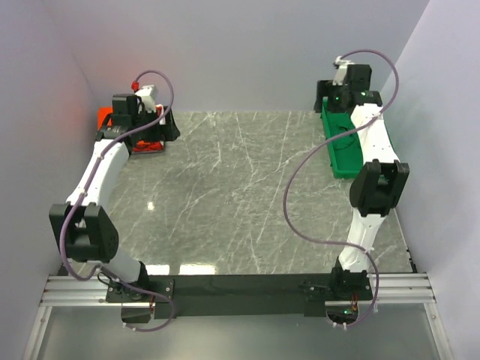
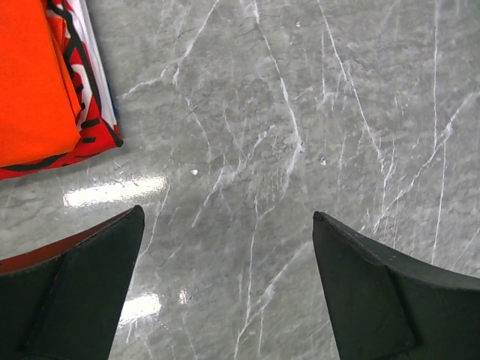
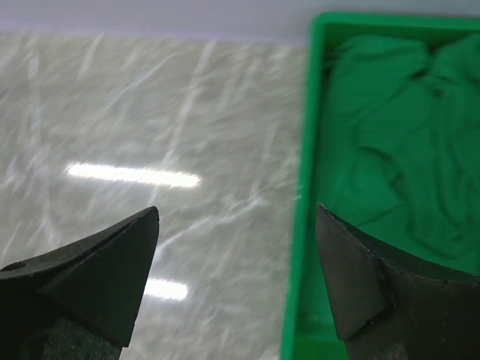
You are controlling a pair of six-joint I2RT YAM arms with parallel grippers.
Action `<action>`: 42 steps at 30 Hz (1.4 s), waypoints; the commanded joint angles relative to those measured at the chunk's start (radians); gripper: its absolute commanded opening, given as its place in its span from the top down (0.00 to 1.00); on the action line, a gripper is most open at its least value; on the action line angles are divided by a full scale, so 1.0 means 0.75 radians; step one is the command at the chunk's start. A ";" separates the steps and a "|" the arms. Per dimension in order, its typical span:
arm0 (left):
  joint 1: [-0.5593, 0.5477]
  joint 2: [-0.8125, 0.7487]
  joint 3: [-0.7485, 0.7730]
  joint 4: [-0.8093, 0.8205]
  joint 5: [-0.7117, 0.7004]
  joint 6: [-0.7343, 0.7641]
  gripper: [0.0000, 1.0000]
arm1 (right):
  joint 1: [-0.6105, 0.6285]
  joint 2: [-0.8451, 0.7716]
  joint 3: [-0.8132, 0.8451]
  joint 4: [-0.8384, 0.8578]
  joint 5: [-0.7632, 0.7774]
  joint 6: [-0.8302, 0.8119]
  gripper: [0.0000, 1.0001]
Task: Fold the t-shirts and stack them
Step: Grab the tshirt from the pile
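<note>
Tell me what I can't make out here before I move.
Orange shirts: cut by the left wrist frame edge; left arm covers most of them from the top. Count unknown.
Green shirt: blurred, cut by the right wrist frame edge.
Tray: right arm covers much of it from the top.

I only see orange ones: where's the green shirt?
The green shirt lies crumpled in the green tray, far right on the table, by the right claw.

Glossy marble-look table (image 2: 300, 112); matt cloth green t-shirt (image 3: 397, 150); smooth plas. tray (image 3: 307, 150).
</note>
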 commanded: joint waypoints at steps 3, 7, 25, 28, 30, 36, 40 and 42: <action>0.032 0.095 0.139 0.040 0.083 -0.067 0.00 | -0.150 0.219 0.180 0.148 0.121 0.167 0.09; 0.038 0.169 0.188 0.032 0.075 -0.055 0.01 | -0.224 0.323 0.229 0.214 0.135 0.203 0.09; 0.102 0.316 0.284 -0.062 0.051 0.023 0.01 | -0.269 0.665 0.342 0.292 0.371 -0.075 0.09; 0.112 0.335 0.309 -0.075 0.055 0.025 0.01 | -0.273 0.697 0.338 0.273 0.399 -0.125 0.09; 0.122 0.343 0.309 -0.079 0.055 0.027 0.01 | -0.279 0.736 0.382 0.204 0.377 -0.135 0.08; 0.140 0.361 0.313 -0.077 0.065 0.021 0.01 | -0.281 0.796 0.497 0.097 0.314 -0.178 0.10; 0.147 0.384 0.344 -0.095 0.073 0.017 0.01 | -0.293 0.779 0.448 0.093 0.283 -0.176 0.50; 0.157 0.400 0.372 -0.107 0.085 0.019 0.00 | -0.297 0.767 0.438 0.101 0.285 -0.155 0.90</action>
